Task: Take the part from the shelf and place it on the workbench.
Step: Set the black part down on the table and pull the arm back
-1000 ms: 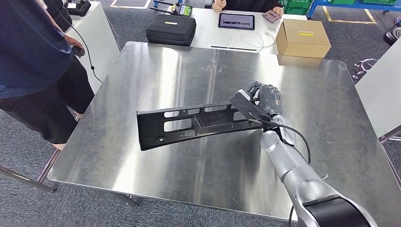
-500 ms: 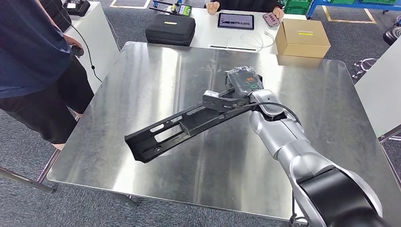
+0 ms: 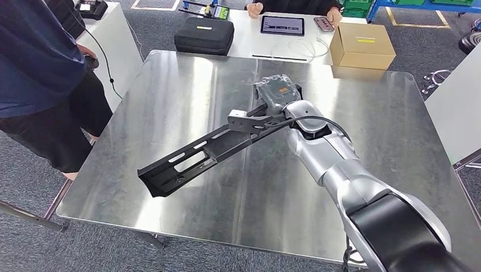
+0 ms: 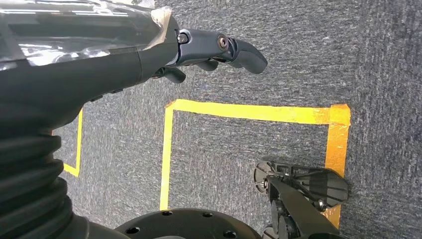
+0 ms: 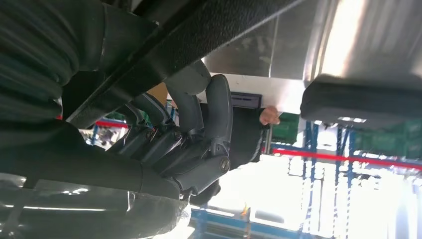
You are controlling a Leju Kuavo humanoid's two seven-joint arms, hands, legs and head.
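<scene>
A long black slotted part [image 3: 198,152] hangs tilted over the steel workbench [image 3: 170,85], its far end low near the front left corner. My right hand [image 3: 276,97] grips its upper end above the middle of the bench. In the right wrist view the fingers [image 5: 199,124] curl around the part's dark bar [image 5: 209,35]. My left hand [image 4: 209,50] hangs over the carpet with its fingers apart and nothing in them.
A person in dark clothes [image 3: 39,73] stands at the bench's left side. Behind the bench a white table holds a black case [image 3: 205,35], a tablet [image 3: 282,25] and a cardboard box [image 3: 363,45]. Yellow tape [image 4: 249,112] marks the floor.
My right hand has turned and moved toward the bench's middle. The part swung with it, its free end dropping toward the front left corner.
</scene>
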